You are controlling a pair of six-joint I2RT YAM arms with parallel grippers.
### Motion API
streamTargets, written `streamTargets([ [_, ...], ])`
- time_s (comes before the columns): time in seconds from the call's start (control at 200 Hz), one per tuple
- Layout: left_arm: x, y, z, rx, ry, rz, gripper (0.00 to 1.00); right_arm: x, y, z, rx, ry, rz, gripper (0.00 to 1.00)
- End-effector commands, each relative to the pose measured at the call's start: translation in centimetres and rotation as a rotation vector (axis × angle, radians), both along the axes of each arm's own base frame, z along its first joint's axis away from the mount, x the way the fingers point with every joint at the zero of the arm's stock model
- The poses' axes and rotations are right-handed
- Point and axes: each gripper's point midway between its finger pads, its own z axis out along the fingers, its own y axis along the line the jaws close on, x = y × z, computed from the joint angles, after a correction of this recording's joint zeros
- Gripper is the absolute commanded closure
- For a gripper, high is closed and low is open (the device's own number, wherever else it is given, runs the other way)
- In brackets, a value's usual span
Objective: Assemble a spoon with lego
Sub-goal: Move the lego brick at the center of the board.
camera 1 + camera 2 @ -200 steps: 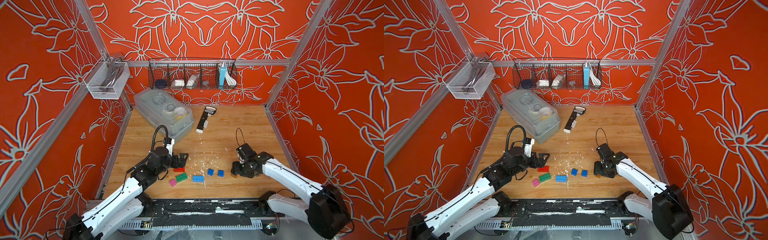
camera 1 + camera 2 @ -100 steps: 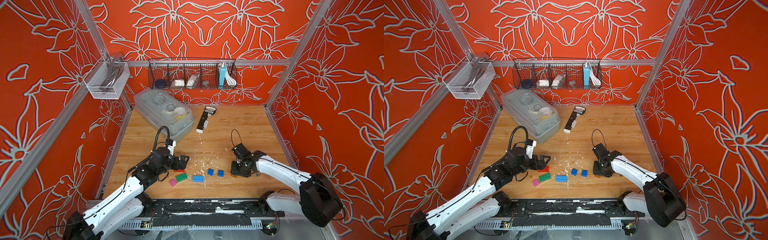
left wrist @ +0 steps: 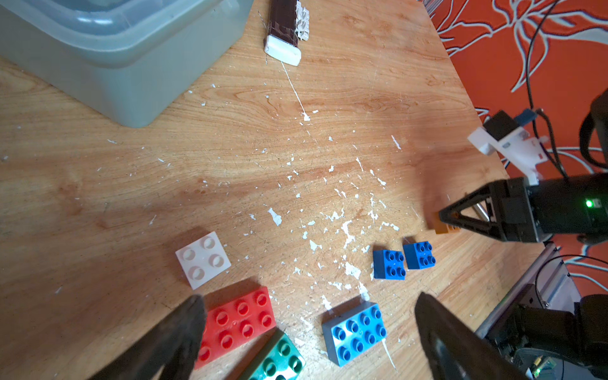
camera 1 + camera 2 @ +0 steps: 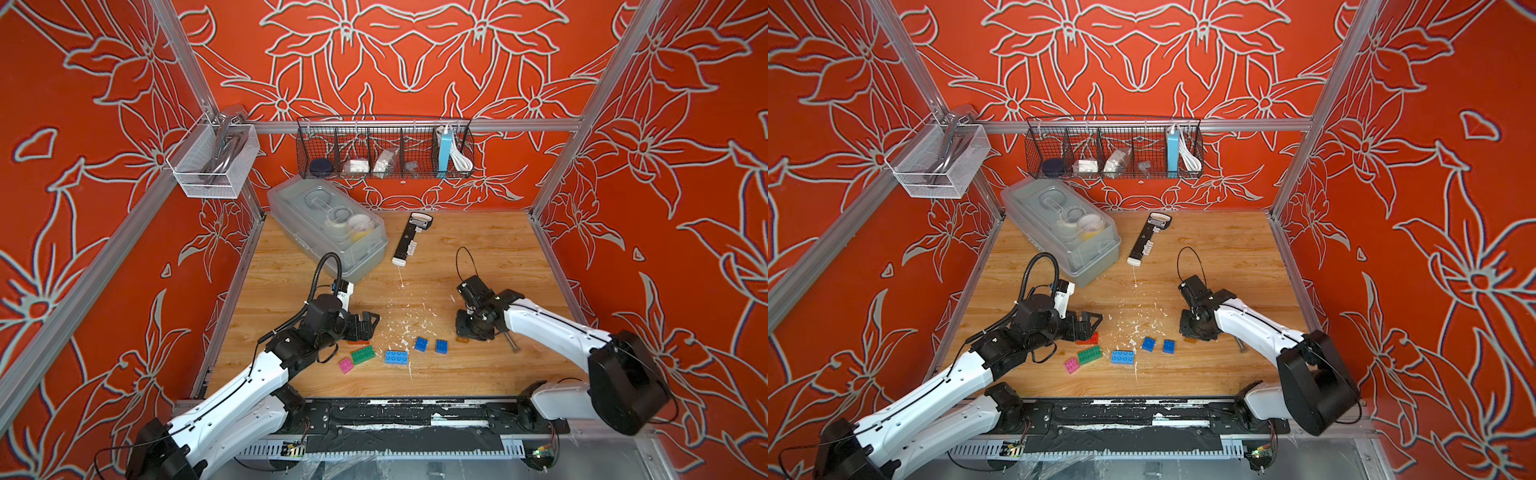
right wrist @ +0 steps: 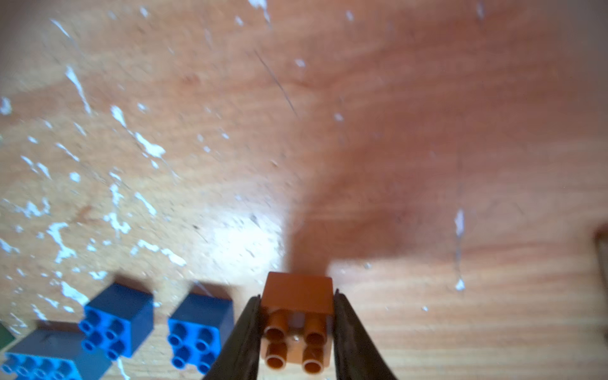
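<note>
Right wrist view: brown brick (image 5: pixel 297 316) pinched between the right gripper's (image 5: pixel 297 297) narrow jaws, low over the table (image 5: pixel 427 131).
Two blue bricks (image 5: pixel 118 319) lie just beside it. In the left wrist view light blue (image 3: pixel 355 332), green (image 3: pixel 276 358), red (image 3: pixel 237 322) and white (image 3: pixel 203 260) lie loose, with pink (image 4: pixel 345 365) by green in both top views. The left gripper (image 3: pixel 309 309) gapes wide above red.

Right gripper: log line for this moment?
right gripper: shut on brown brick | left gripper: open, beside red brick

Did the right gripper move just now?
Yes. The right gripper slid a little closer to the blue brick nearest it and shut on the brown brick.
</note>
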Motion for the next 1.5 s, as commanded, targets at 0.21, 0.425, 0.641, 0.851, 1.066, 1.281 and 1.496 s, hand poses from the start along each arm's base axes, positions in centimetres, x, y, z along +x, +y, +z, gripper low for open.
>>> streamTargets([
  [0.21,-0.2,-0.3,0.2,-0.004,0.002,-0.014,0.02,4.4,2.4,-0.5,-0.052,-0.007,0.076,0.7],
  [0.425,-0.3,-0.2,0.0,0.006,0.009,-0.02,0.02,5.0,3.0,-1.2,-0.063,0.023,0.103,0.66],
  [0.641,-0.4,-0.2,0.0,0.009,0.009,-0.021,0.02,5.3,3.0,-0.7,-0.076,0.022,0.117,0.55],
  [0.851,-0.5,-0.1,0.1,0.007,0.008,-0.02,0.02,4.9,2.3,2.1,-0.08,-0.026,0.106,0.49],
  [1.066,-0.6,0.0,-0.1,0.01,0.01,-0.016,0.02,0.7,1.8,2.9,-0.057,-0.012,0.076,0.49],
  [1.281,-0.6,-0.2,-0.3,0.003,0.019,-0.02,0.02,-2.6,3.4,1.4,-0.035,0.011,0.068,0.49],
  [1.496,-0.9,-0.1,-0.2,-0.008,0.021,-0.021,0.02,-3.5,5.2,-0.3,-0.028,0.024,0.078,0.49],
])
